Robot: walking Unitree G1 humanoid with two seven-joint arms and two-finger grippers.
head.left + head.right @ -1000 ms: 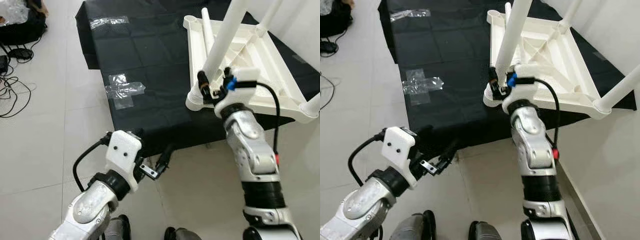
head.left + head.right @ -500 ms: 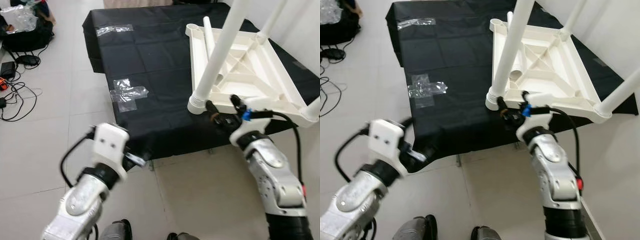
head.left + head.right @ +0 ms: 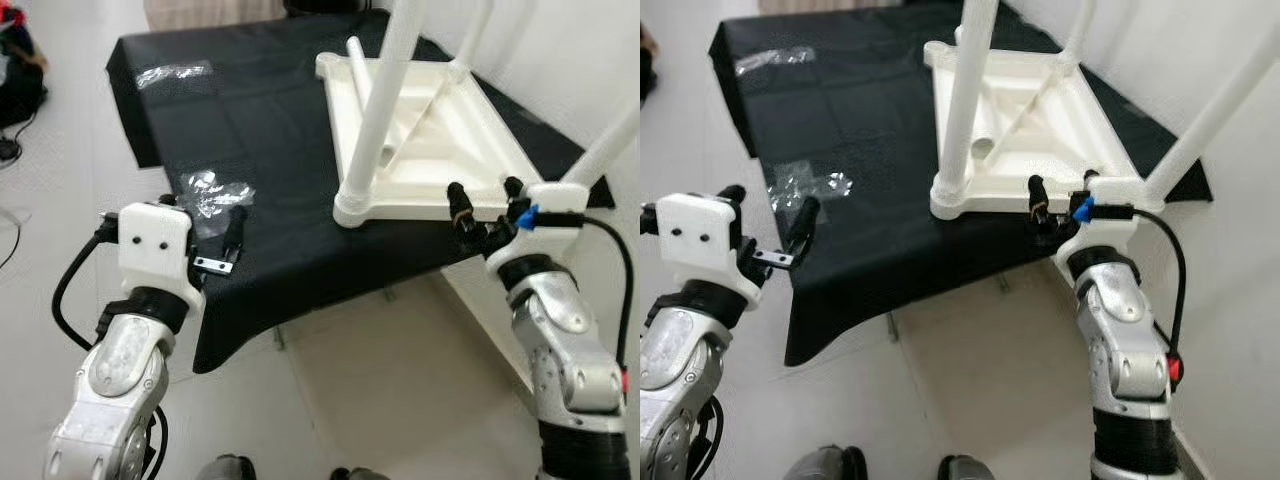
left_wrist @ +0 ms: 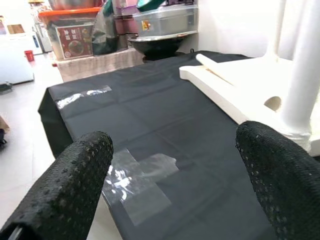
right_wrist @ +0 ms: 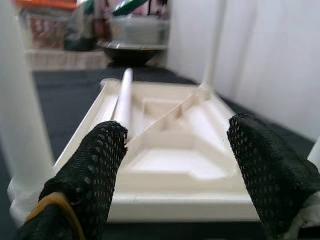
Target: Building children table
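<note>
A black cloth (image 3: 270,190) covers a low platform on the pale tiled floor (image 3: 400,400), and on it the white plastic children's table (image 3: 430,150) lies upside down, its ribbed underside facing up. Three white legs stand up from its corners: the near-left leg (image 3: 378,110), the far leg (image 3: 470,30) and the near-right leg (image 3: 610,140). A fourth, loose leg (image 3: 356,68) lies flat along the far-left part of the underside.

The right gripper (image 3: 487,203) hovers at the table's near edge, between the near-left and near-right legs, its jaws spread wide with nothing between them. In the right wrist view the two black fingers (image 5: 90,175) frame the near rim, the underside stretches straight ahead beyond the tips, and the loose leg lies ahead toward one finger.

The left gripper (image 3: 768,216) is held over the near-left part of the cloth, well apart from the table, jaws likewise wide and empty. Just beyond its fingertips lies a patch of crumpled clear tape (image 3: 215,190); a second strip of tape (image 3: 172,72) sits further off near the cloth's far edge. Past the cloth, in the left wrist view, stand storage boxes (image 4: 160,20) and a dark bowl (image 4: 157,46)
</note>
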